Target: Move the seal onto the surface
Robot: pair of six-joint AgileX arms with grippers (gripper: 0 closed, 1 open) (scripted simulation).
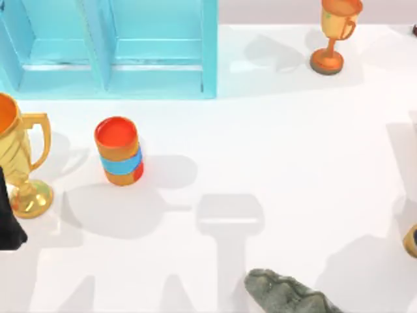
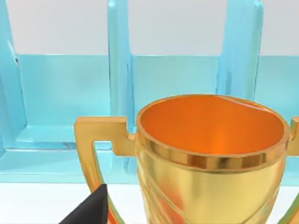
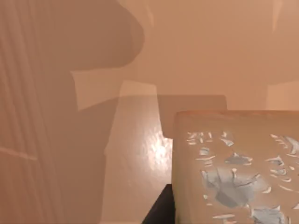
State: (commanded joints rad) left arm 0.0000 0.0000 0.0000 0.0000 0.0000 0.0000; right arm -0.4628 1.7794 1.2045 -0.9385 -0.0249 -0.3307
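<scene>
The white table (image 1: 280,130) carried a light-blue cabinet (image 1: 111,45) at its far left, a gold trophy (image 1: 19,163) at the left edge, an orange cup (image 1: 118,150) nearby, a small trophy (image 1: 333,32) far right, and a grey-green stone figure (image 1: 287,295) at the near edge.

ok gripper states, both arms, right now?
Left gripper: by the gold trophy; cannot be told.
Right gripper: by the seal; cannot be told.

Cup (image 1: 118,158) mid-left on the surface (image 1: 287,150), cabinet (image 1: 111,49) behind, trophy (image 1: 19,163) at its left.
</scene>
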